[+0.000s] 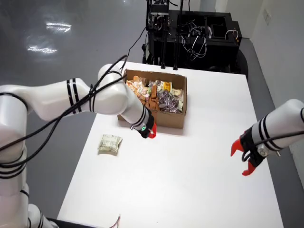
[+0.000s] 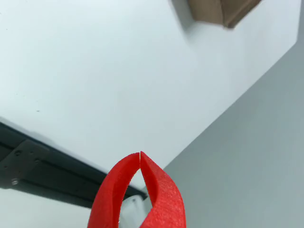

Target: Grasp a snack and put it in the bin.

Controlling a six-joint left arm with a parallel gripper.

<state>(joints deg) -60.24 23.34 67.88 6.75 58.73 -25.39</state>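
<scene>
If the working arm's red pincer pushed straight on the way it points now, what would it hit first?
Likely the bare white table: the shut pincer aims at it, with the cardboard box further off, though depth is unclear.

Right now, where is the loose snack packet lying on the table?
In the overhead view, the snack packet lies on the white table, left of centre, below-left of the cardboard box and the claw.

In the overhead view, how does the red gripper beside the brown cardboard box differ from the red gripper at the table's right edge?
Beside the brown cardboard box, the red gripper looks shut, tips together; the right-edge red gripper stands open. The first hangs close to the box; the second is far from it. Both are red and hold nothing.
</scene>
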